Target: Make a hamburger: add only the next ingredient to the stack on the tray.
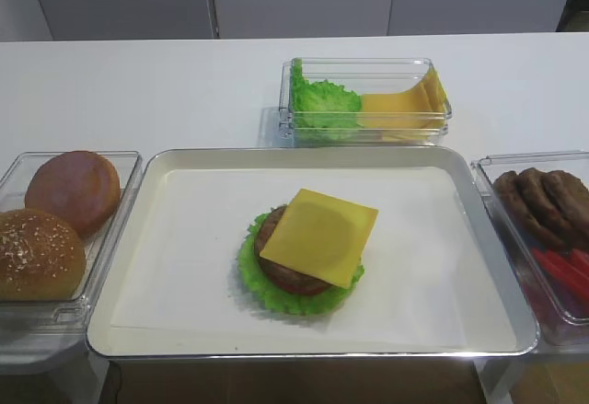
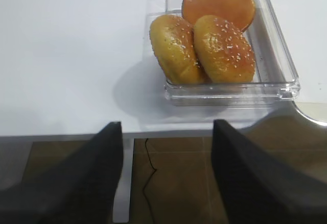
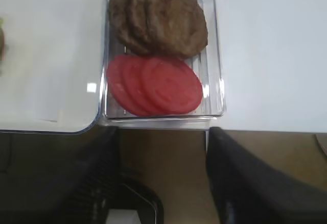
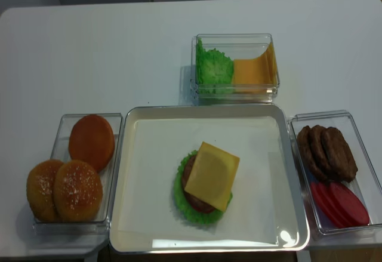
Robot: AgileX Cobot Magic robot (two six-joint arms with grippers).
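A: Where is the cheese slice [image 1: 319, 236] found?

B: It is seen at the centre of the tray [image 1: 479, 238], laid flat over the patty of the stack [image 1: 296, 280], rotated only slightly. The step is judged done.

A: How are the grippers shown?

B: Neither is seen in the high views. The right gripper [image 3: 163, 178] is spread with nothing held, at the bottom of its wrist view, below the patties and tomato slices [image 3: 156, 84]. The left gripper [image 2: 166, 175] is likewise spread and empty, below the buns [image 2: 202, 48].

A: Which is nearer the stack?

B: Neither clearly; the stack lies between them, toward frame centre from both.
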